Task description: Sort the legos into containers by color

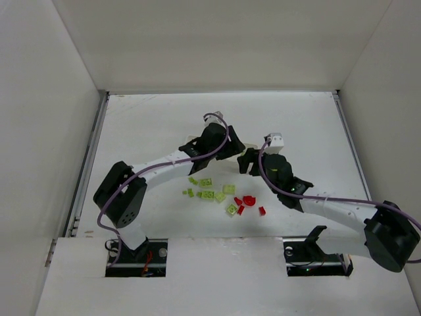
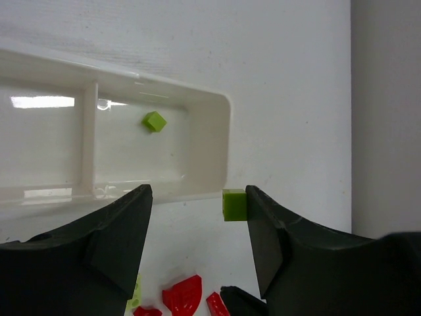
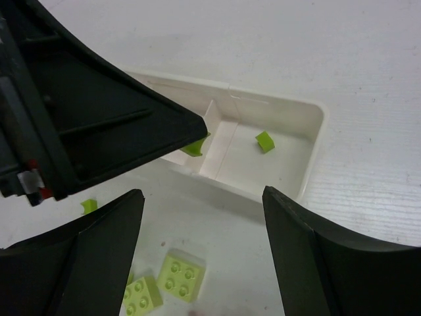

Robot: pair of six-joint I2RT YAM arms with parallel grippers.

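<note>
In the left wrist view the white tray (image 2: 217, 141) lies ahead, with one lime green lego (image 2: 154, 121) in its end container. My left gripper (image 2: 197, 197) hangs just short of the tray's corner, jaws apart. A tiny green lego (image 2: 234, 204) clings to the right finger's inner tip only. Red legos (image 2: 184, 295) lie below. My right gripper (image 3: 202, 194) is open and holds nothing; it hovers over loose green legos (image 3: 181, 276) near the tray (image 3: 314, 141). From above, both grippers (image 1: 227, 149) (image 1: 248, 160) meet beyond the lego pile (image 1: 220, 192).
The left arm's dark gripper body (image 3: 85, 125) fills the upper left of the right wrist view, close to my right fingers. Red legos (image 1: 248, 199) lie right of the green ones. White walls enclose the table on three sides.
</note>
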